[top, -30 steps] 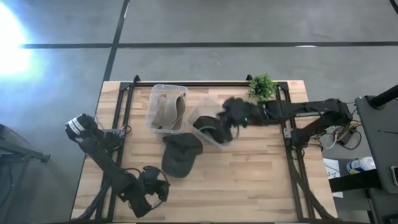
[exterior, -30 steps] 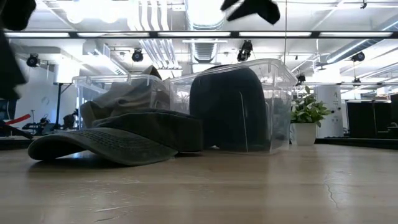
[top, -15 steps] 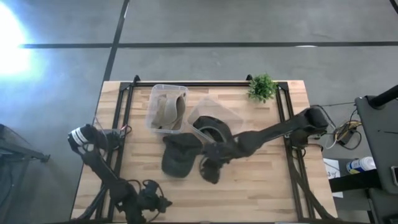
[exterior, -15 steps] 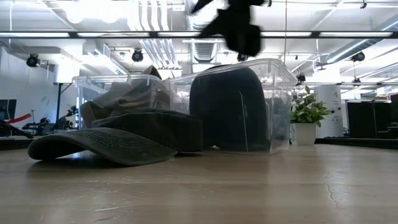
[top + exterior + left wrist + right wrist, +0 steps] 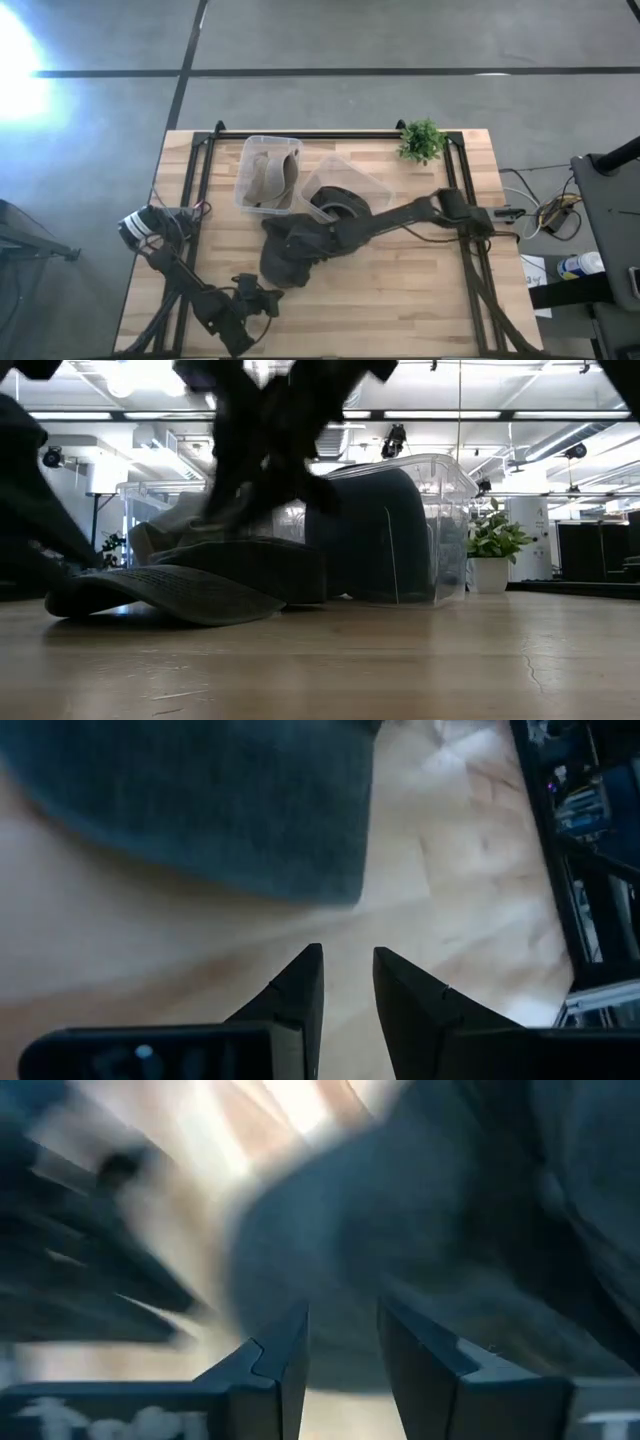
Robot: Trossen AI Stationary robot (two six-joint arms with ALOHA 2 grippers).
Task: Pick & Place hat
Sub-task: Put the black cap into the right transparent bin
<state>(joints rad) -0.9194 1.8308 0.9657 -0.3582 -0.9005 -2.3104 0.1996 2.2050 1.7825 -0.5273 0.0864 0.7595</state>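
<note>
A dark green cap [image 5: 281,266] lies on the table in front of the two clear bins, resting on its brim and crown rim [image 5: 170,585]. My right gripper [image 5: 297,243] reaches in from the table's right and hovers just above the cap's crown [image 5: 262,550]. Its fingers are slightly apart [image 5: 342,1330] and the cap fills its wrist view. My left gripper [image 5: 268,298] waits low near the table's near edge. Its fingers are narrowly open [image 5: 347,970] and point toward the cap's edge [image 5: 200,810].
Behind the cap stand two clear bins. The left bin [image 5: 246,160] holds a tan hat [image 5: 268,175]; the right bin [image 5: 372,188] holds a dark hat [image 5: 370,540]. A small potted plant [image 5: 421,140] stands at the far right. Bare wood lies to the near right.
My right gripper has swept from above the right bin toward the table's near left and come down over the green cap. My left arm has shifted a little near the table's near edge. The cap and both bins have stayed where they were.
</note>
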